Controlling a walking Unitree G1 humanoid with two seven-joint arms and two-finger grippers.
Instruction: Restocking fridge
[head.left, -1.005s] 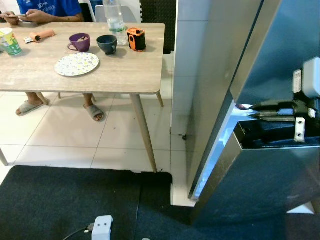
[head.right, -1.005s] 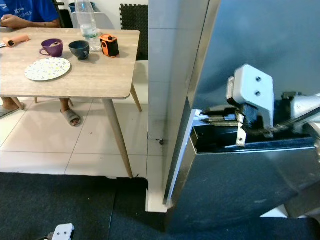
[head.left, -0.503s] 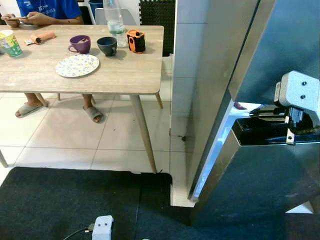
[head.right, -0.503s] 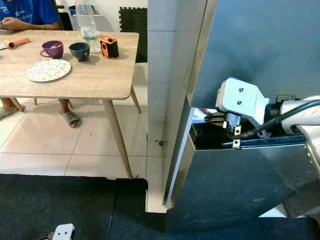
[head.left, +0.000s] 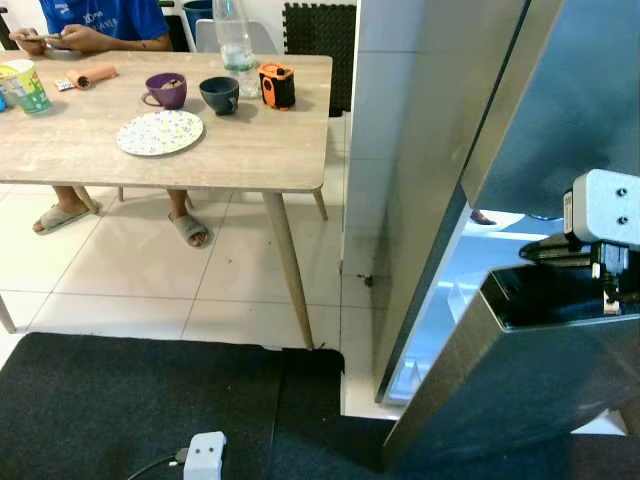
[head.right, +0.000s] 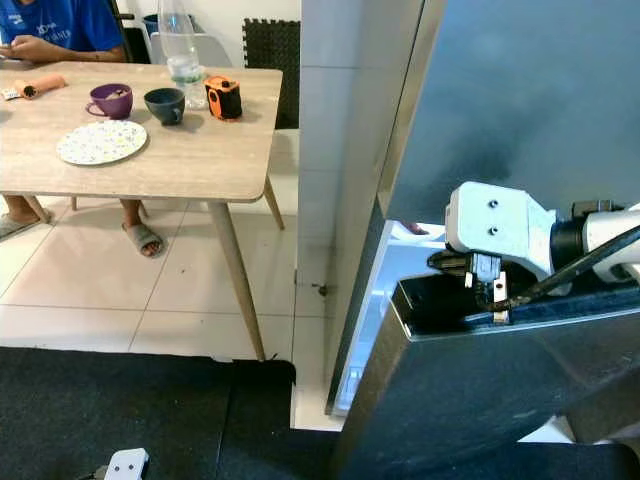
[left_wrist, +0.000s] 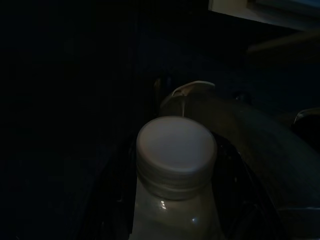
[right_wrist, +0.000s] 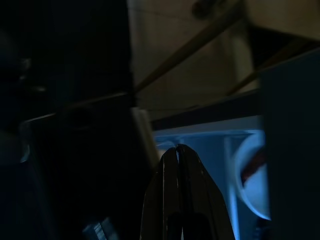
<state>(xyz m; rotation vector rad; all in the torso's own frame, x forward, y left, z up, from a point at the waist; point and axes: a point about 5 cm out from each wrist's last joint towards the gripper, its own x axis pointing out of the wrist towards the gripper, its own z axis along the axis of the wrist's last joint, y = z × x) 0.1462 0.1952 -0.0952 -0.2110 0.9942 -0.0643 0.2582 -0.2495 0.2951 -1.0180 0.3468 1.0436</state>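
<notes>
The right gripper (head.right: 470, 278) has its two black fingers (right_wrist: 178, 185) pressed tight together, with nothing between them, and they are hooked behind the top edge of the lower fridge door (head.right: 500, 400). The door is part way open and blue-white light shines out of the fridge (head.left: 440, 290). The left gripper holds a bottle with a white cap (left_wrist: 176, 150) in the dark left wrist view; the cap is near the camera and the fingers seem to be around the bottle below it, but it is too dark to be sure how tight they hold. Things could go wrong here. The thin fingers could slip off the smooth door edge, and then the door might swing shut. If the robot pulls too hard or at a bad angle, the fingers could get stuck or bend. The bottle could slide out of the left gripper if the robot jerks. A person (head.left: 95, 20) in a blue shirt sits at the wooden table (head.left: 250, 150), well away from the door. There are white letters on the shirt, but they are too small to read. No other writing can be read.
</notes>
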